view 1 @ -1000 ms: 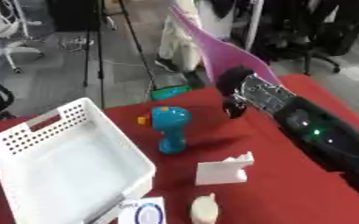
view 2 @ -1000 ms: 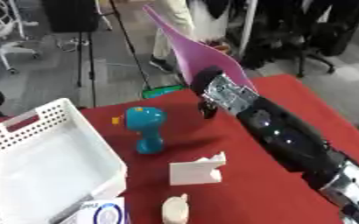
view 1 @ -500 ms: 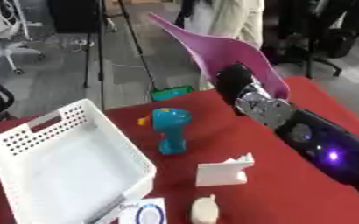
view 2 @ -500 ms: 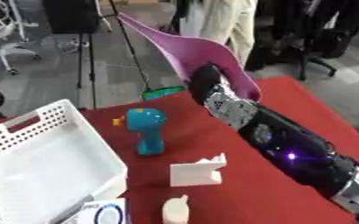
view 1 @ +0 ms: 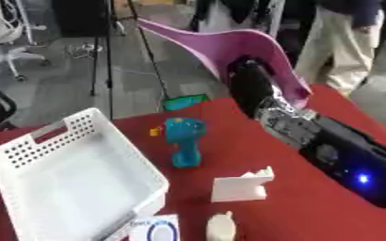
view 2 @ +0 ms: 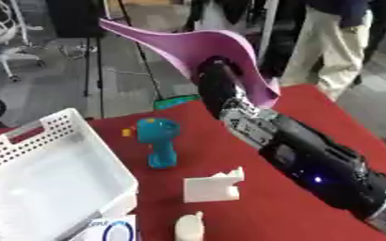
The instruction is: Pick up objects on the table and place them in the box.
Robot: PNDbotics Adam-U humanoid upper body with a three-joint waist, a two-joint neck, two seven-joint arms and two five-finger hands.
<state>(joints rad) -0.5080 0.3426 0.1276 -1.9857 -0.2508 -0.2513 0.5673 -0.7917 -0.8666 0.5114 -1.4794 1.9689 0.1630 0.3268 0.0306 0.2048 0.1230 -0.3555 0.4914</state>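
Observation:
My right hand (view 1: 247,81) is shut on a large pink curved sheet (view 1: 229,47) and holds it high above the far side of the red table (view 1: 295,207). The sheet's pointed end reaches up and to the left. Below it, a teal toy drill (view 1: 184,141) stands on the table. A white blocky piece (view 1: 242,186) lies nearer the front, and a small cream figure (view 1: 222,227) sits at the front edge. The white perforated box (view 1: 64,181) stands at the left with nothing inside. My left hand shows in neither view.
A white card with a blue ring (view 1: 156,230) lies by the box's front corner. A green object (view 1: 186,101) sits at the table's far edge. Beyond the table are a tripod, office chairs and a standing person.
My right arm has lifted the pink sheet higher and swung it leftward, towards the box side. The things on the table have stayed put.

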